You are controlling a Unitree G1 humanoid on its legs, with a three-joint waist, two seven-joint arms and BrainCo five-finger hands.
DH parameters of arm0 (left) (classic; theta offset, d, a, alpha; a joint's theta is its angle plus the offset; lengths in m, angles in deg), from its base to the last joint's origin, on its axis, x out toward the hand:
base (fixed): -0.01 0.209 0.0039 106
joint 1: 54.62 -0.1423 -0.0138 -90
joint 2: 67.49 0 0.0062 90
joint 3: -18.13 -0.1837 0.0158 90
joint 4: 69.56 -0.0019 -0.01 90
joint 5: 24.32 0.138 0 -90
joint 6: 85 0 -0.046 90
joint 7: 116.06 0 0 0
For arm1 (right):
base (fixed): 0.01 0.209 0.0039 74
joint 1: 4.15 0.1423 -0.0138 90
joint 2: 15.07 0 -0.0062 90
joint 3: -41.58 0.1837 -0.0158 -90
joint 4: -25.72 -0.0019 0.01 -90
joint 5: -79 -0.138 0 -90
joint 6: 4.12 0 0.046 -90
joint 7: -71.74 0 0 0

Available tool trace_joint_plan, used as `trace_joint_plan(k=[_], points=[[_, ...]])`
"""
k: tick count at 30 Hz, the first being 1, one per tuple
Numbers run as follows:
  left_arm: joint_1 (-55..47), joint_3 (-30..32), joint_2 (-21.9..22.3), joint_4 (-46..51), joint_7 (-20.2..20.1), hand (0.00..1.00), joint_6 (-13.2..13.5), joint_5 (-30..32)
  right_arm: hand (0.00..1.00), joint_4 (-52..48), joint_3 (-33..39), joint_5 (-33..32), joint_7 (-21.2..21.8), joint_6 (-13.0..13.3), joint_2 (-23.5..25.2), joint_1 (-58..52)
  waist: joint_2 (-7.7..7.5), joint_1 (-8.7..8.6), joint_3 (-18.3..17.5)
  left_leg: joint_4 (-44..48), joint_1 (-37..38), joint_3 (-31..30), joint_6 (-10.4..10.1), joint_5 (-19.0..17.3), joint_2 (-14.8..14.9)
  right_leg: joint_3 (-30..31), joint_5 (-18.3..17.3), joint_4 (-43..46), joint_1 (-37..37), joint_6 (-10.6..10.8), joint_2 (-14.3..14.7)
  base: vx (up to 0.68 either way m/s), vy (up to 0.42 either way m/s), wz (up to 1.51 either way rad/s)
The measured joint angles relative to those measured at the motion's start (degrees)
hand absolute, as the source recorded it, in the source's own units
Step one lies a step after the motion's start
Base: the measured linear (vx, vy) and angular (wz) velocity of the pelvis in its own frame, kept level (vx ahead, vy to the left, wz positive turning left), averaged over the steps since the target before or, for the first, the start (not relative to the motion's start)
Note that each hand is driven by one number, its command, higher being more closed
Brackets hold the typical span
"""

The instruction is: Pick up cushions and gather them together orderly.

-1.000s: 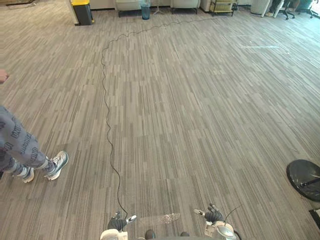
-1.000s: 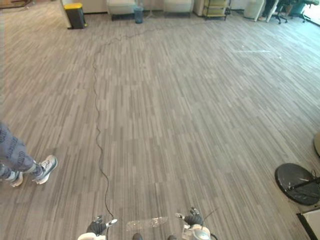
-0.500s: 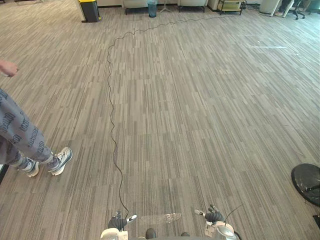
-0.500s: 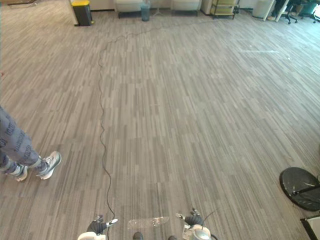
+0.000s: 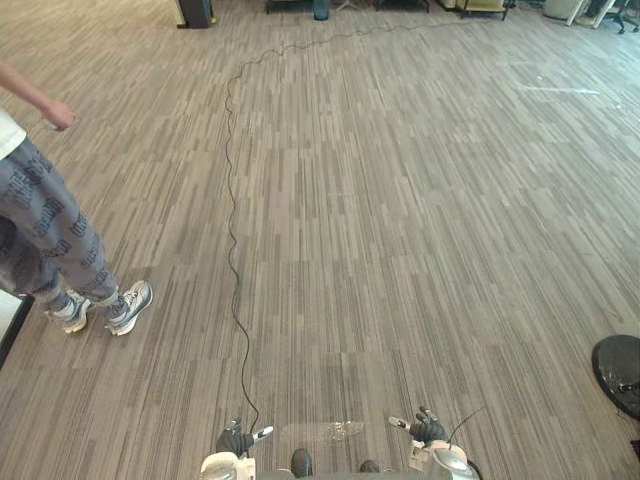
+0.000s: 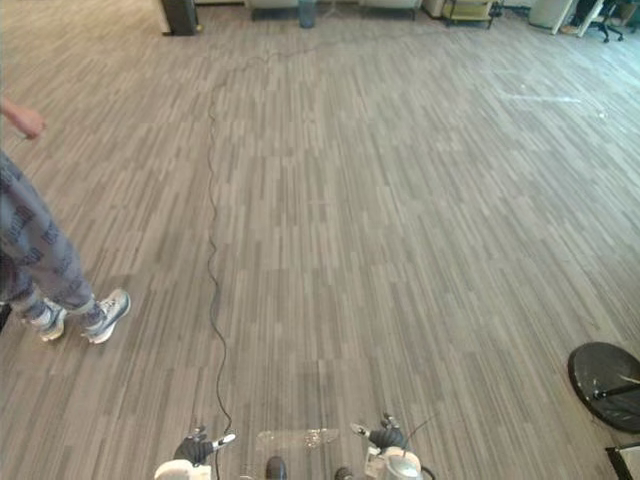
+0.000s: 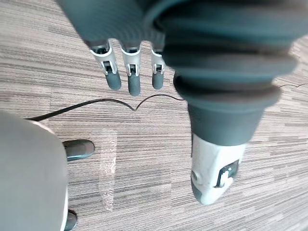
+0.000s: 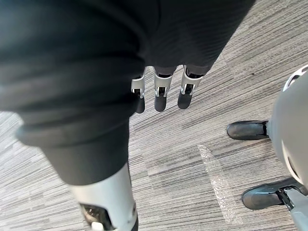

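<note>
Grey-brown striped carpet floor (image 5: 400,200) runs from the near edge to the far end of the room.

1. Left hand (image 5: 237,441): low at the near edge, left of centre, above the floor. Its fingers (image 7: 134,79) hang straight and side by side, and the thumb (image 7: 216,168) stands apart from them. The hand is relaxed and holds nothing.
2. Right hand (image 5: 427,431): low at the near edge, right of centre, level with the left hand. Its fingers (image 8: 161,94) also hang straight, pointing down at the floor. The hand is relaxed and holds nothing.
3. Strip of clear tape (image 5: 322,432): lies flat on the floor between the two hands, touching neither.
4. Person (image 5: 45,230): stands at the left side, well apart from both hands, in grey patterned trousers and pale sneakers (image 5: 130,305). Both feet are on the floor. One bare hand of the person (image 5: 58,116) is held out at mid height.
5. Black round base (image 5: 620,370): rests on the floor at the right edge, near side, partly cut off by the frame.
6. Dark bin (image 6: 180,14): stands at the far end, left of centre.
</note>
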Motion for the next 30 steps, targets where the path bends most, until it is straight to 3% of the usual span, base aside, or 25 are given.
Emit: trace_joint_plan(k=[2,4,5,6,7,8,11,12,13,15,17,20,22,23,24,25,26,27,28,30], points=[[0.2,0.0,-0.1,0.1,-0.1,0.00,-0.1,0.0,0.00,-0.1,0.1,0.0,0.0,0.0,-0.2,-0.2,-0.17,0.19,-0.1,1.8,-1.4,0.2,-0.1,-1.5,0.4,-0.1,-2.1,3.4,-2.1,-0.3,-0.5,0.05,-0.024,0.10],[1.2,0.2,-1.4,0.1,-0.3,0.00,-0.2,-0.2,0.00,-0.1,0.7,0.0,0.0,-0.1,-0.4,-0.5,-1.19,0.25,0.5,15.8,-8.7,4.4,-1.8,-7.7,2.3,-0.8,-5.2,9.0,-5.2,-1.1,-1.9,0.11,-0.030,0.25],[1.6,0.4,-1.5,0.3,-0.3,0.00,-0.2,-0.3,0.00,-0.1,1.3,0.0,0.0,-0.2,-0.6,-1.0,-1.38,0.18,0.9,21.9,-11.0,8.0,-1.8,-8.8,3.3,-1.6,-6.5,10.5,-5.1,-1.0,-2.5,0.16,-0.019,0.48],[1.8,0.5,-1.6,1.6,-0.4,0.00,-0.1,-0.3,0.00,-0.1,1.9,0.0,-0.1,-0.3,-1.2,-1.8,-1.89,0.32,1.5,34.3,-15.2,12.4,-2.1,-9.0,5.7,-2.1,-7.2,11.4,-3.5,-0.9,-3.4,0.15,0.022,0.43],[1.8,0.7,-1.7,1.9,-0.3,0.00,0.0,-0.3,0.00,-0.2,1.9,0.0,-0.1,-0.3,-1.5,-2.0,-1.87,0.41,2.0,38.6,-16.9,13.7,-3.0,-9.8,6.9,-2.0,-7.4,10.9,-2.1,-1.2,-3.6,0.17,0.068,0.23],[2.0,1.0,-1.3,2.3,-0.3,0.00,0.1,-0.4,0.00,-0.2,2.0,0.0,-0.4,-0.4,-2.3,-1.9,-1.21,0.59,3.0,42.0,-18.3,14.5,-3.1,-13.3,8.7,-2.0,-8.2,10.3,-0.1,-1.1,-3.6,0.14,0.091,-0.02],[2.2,0.9,-0.8,2.5,-0.3,0.00,0.6,-0.6,0.00,-0.4,2.2,0.0,-0.5,-0.4,-3.4,-0.9,-0.08,0.62,3.4,35.7,-21.3,14.4,-2.7,-12.5,10.3,-0.9,-9.3,9.3,1.3,0.2,-4.8,0.21,0.216,-0.22],[2.1,1.0,-0.8,2.8,-0.4,0.00,1.0,-0.8,0.00,-0.4,2.1,0.0,-0.5,-0.4,-3.5,-0.6,-0.04,0.85,3.4,28.2,-22.4,14.0,-2.5,-8.4,10.3,0.2,-10.2,9.0,1.4,1.5,-6.0,0.25,0.291,-0.26],[2.4,1.3,-0.9,3.0,-0.4,0.00,1.1,-0.9,0.00,-0.3,2.0,0.1,-0.7,-0.4,-3.6,-0.4,-0.57,1.22,3.3,25.5,-22.3,14.7,-0.5,-3.6,8.7,1.6,-10.8,8.1,1.6,2.5,-7.5,0.28,0.299,-0.27],[2.9,1.4,-0.8,2.8,-0.3,0.00,1.1,-0.9,0.00,-0.2,1.3,0.1,-0.8,-0.5,-3.2,0.2,-0.68,1.35,3.4,25.8,-22.1,16.1,-0.6,-5.5,8.1,3.8,-9.5,5.8,1.7,1.4,-7.0,0.28,0.164,-0.23],[3.0,4.7,-0.7,2.9,-0.3,0.00,1.1,-2.1,0.00,0.0,1.3,0.3,-0.8,-0.5,-1.5,0.8,-0.86,2.04,3.5,32.9,-23.3,16.7,2.5,-9.4,9.9,6.5,-4.4,4.3,3.0,3.3,-6.9,0.45,0.236,-0.27],[2.3,5.9,-0.7,2.3,-0.2,0.00,1.1,-1.9,0.00,-0.1,1.3,0.8,-0.5,-0.5,-0.7,0.6,-1.90,2.07,2.6,31.5,-20.3,17.5,2.8,-11.3,8.5,9.0,-3.1,9.0,1.7,3.9,-8.0,0.33,0.217,-0.30],[2.1,6.0,-0.4,1.8,-0.2,0.00,1.0,-1.8,0.00,-0.4,1.4,1.9,-0.2,-0.2,-1.1,0.6,-1.82,1.66,2.6,26.6,-15.8,17.6,1.7,-14.5,6.9,12.3,-3.2,31.4,-8.3,6.6,-10.2,0.31,0.216,-0.28],[2.0,4.3,-0.9,1.0,-0.2,0.00,0.5,-1.8,0.00,-0.4,1.4,1.9,-0.1,-0.3,-1.1,0.1,-2.16,1.08,3.0,23.9,-11.8,17.5,1.1,-15.0,5.5,15.5,-0.3,47.5,-15.5,9.6,-11.0,0.42,0.129,0.06],[1.7,3.2,-1.2,1.1,-0.1,0.00,0.0,-1.8,0.00,-2.5,1.4,1.4,0.0,-0.2,-1.6,-0.8,-1.35,0.36,3.6,21.4,-6.7,17.5,1.3,-14.9,5.1,15.6,-1.5,57.9,-20.1,7.6,-10.3,0.45,0.115,0.08],[1.4,2.6,-1.2,1.1,0.0,0.00,-0.1,-1.8,0.00,-2.7,1.3,1.5,0.0,0.0,-2.0,-1.2,-1.04,0.11,3.8,20.2,-4.5,17.5,1.3,-15.0,5.1,15.0,-2.5,60.1,-21.4,6.3,-9.9,0.51,0.084,0.05],[1.5,1.6,-1.2,1.2,0.0,0.00,-0.1,-1.8,0.00,-3.8,0.7,1.6,0.0,0.1,-2.7,-0.8,-0.26,-0.11,4.1,17.4,0.1,17.5,1.2,-15.0,5.3,11.2,-6.2,61.2,-24.8,3.4,-8.9,0.27,0.043,0.04],[1.7,1.5,-1.2,1.2,0.0,0.00,-0.1,-1.8,0.00,-4.0,0.5,1.6,0.0,0.1,-2.8,-0.6,-0.02,-0.11,4.3,17.1,0.9,17.5,1.2,-15.0,5.5,10.1,-7.2,60.8,-25.5,2.7,-8.6,0.48,0.027,0.13],[2.7,0.9,-1.1,1.2,0.1,0.00,-0.1,-1.9,0.00,-4.7,-0.2,1.6,0.1,0.2,-3.3,0.4,0.87,-0.42,5.2,15.8,3.8,17.4,1.1,-15.0,6.5,5.1,-10.1,55.5,-29.1,-0.5,-7.6,0.49,-0.027,0.21],[3.8,0.4,-0.8,1.3,0.1,0.00,0.0,-1.9,0.00,-5.0,-0.8,1.6,0.2,0.7,-3.7,2.2,2.03,-1.09,6.6,15.0,6.1,17.3,1.1,-15.0,7.7,1.2,-9.6,44.2,-32.7,-1.6,-6.0,0.54,-0.070,0.32]])
